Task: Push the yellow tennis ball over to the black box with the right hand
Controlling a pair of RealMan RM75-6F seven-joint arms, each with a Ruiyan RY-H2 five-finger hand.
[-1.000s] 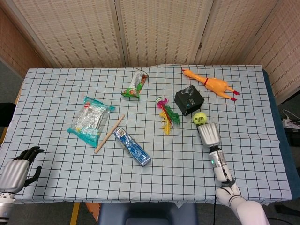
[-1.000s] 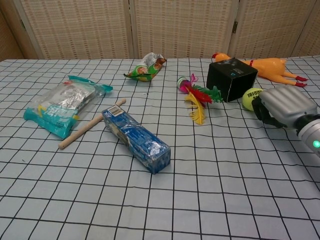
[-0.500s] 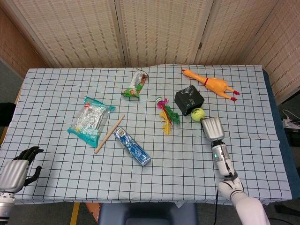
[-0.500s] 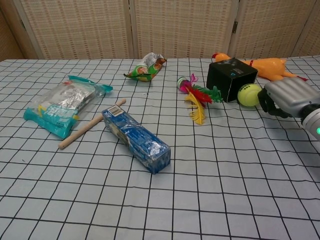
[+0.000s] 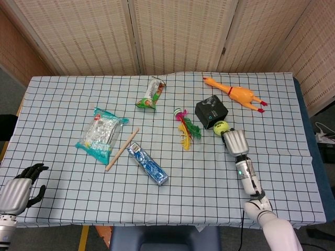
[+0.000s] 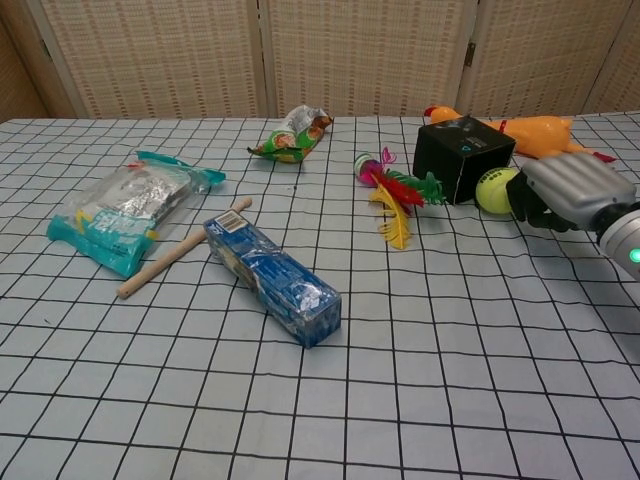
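The yellow tennis ball point(image 5: 220, 127) point(image 6: 494, 191) lies against the near right side of the black box point(image 5: 211, 111) point(image 6: 462, 157). My right hand point(image 5: 234, 141) point(image 6: 565, 192) is at the near right side of the ball with its fingers curled in. Its knuckles touch the ball and it holds nothing. My left hand point(image 5: 21, 189) rests at the table's near left corner, far from the ball, with its dark fingers loosely apart and nothing in them. The chest view does not show the left hand.
A feathered shuttlecock point(image 5: 185, 127) lies left of the box and a rubber chicken point(image 5: 236, 94) behind it. Further left lie a blue packet point(image 5: 147, 163), a wooden stick point(image 5: 122, 149), a clear snack bag point(image 5: 100, 134) and a green snack bag point(image 5: 151, 94).
My right hand moved forward and slightly right, rolling the tennis ball from a short way off up against the black box. The left hand stayed still.
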